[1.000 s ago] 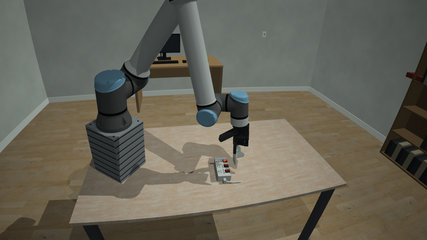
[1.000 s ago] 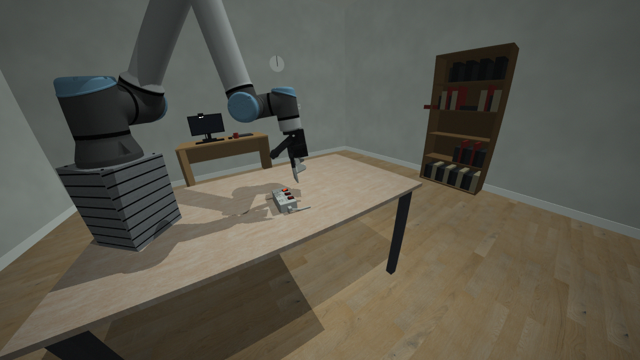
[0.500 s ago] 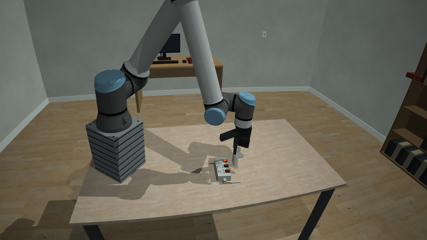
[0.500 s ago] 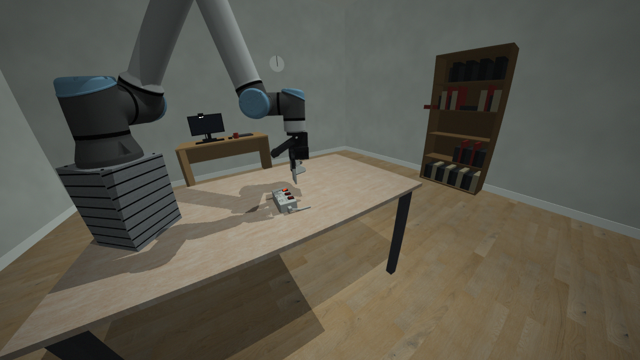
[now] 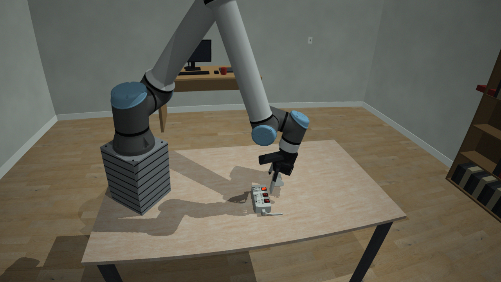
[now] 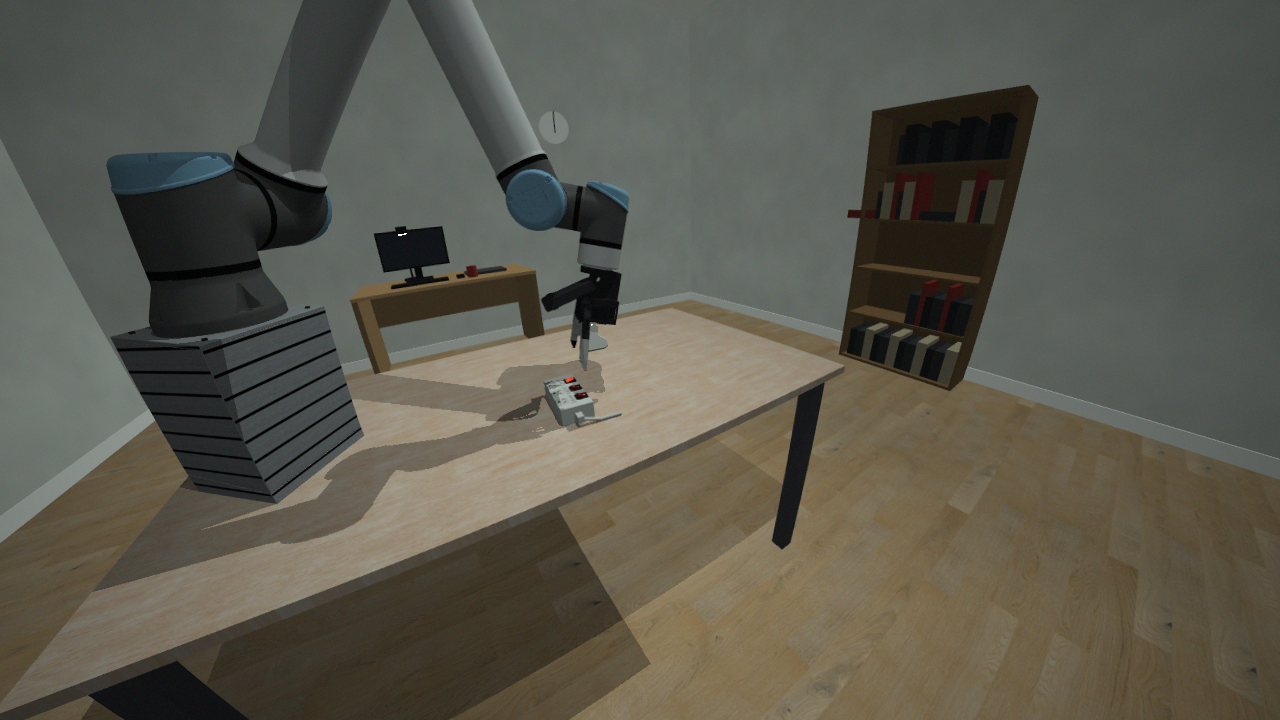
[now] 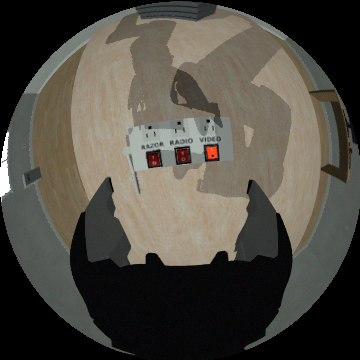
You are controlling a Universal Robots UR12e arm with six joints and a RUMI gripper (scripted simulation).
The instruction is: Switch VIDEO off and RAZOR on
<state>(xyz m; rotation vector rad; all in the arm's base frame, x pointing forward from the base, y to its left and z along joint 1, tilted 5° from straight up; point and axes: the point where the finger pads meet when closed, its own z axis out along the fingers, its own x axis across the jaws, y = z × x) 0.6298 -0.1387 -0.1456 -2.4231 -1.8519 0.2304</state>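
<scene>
A grey power strip (image 5: pixel 259 200) (image 6: pixel 566 401) (image 7: pixel 180 143) lies face up on the wooden table (image 5: pixel 332 189) (image 6: pixel 716 376). In the wrist view it shows three red rocker switches: RAZOR (image 7: pixel 154 160) and RADIO (image 7: pixel 182 156) are dark, VIDEO (image 7: pixel 212 153) glows bright orange. A short cable stub (image 5: pixel 274 213) sticks out of its near end. My gripper (image 5: pixel 276 183) (image 6: pixel 588 351) (image 7: pixel 181 179) is open and empty. It hangs a little above the table, just beside the strip's far end, on the right of it in the top view.
The arm's ribbed grey base block (image 5: pixel 136 177) (image 6: pixel 237 402) stands on the table's left part. A desk with a monitor (image 6: pixel 411 250) is at the back wall and a bookshelf (image 6: pixel 939 232) at the right.
</scene>
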